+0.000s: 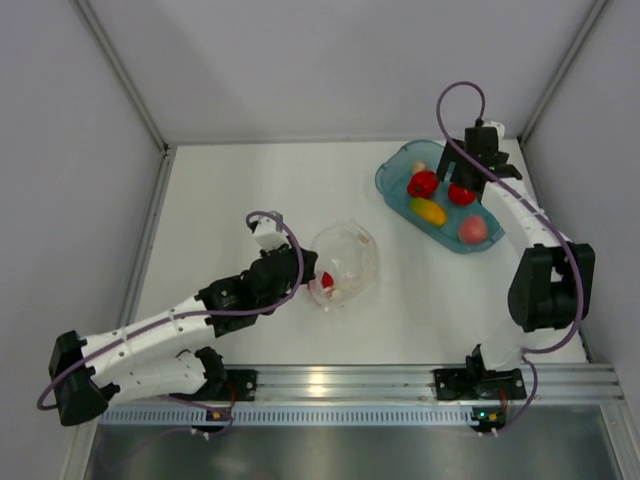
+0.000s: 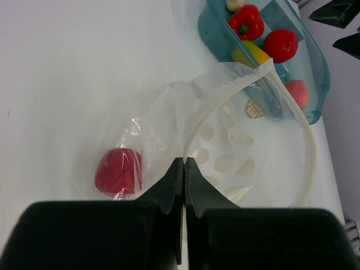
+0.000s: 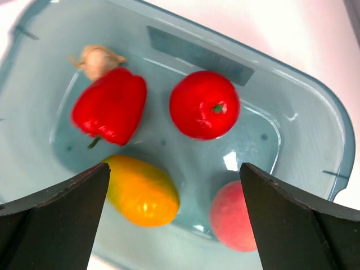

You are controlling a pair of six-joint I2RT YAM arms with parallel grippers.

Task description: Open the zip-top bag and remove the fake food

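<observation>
Left hand (image 2: 184, 164) pinches zip-top bag (image 2: 236, 152), red fruit (image 2: 117, 170) inside; right hand (image 3: 174, 169) spread over tub (image 3: 315, 112), five foods (image 3: 204, 105).

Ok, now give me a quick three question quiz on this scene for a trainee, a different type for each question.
1. True or false: the left gripper is shut on the zip-top bag.
2. Multiple choice: the right gripper, above the teal tub, is A) open and empty, B) shut on a tomato, C) shut on the bag.
3. Short answer: how many pieces of fake food lie in the tub?
Key: 1 true. 2 A. 3 five; one more red piece is in the bag.
</observation>
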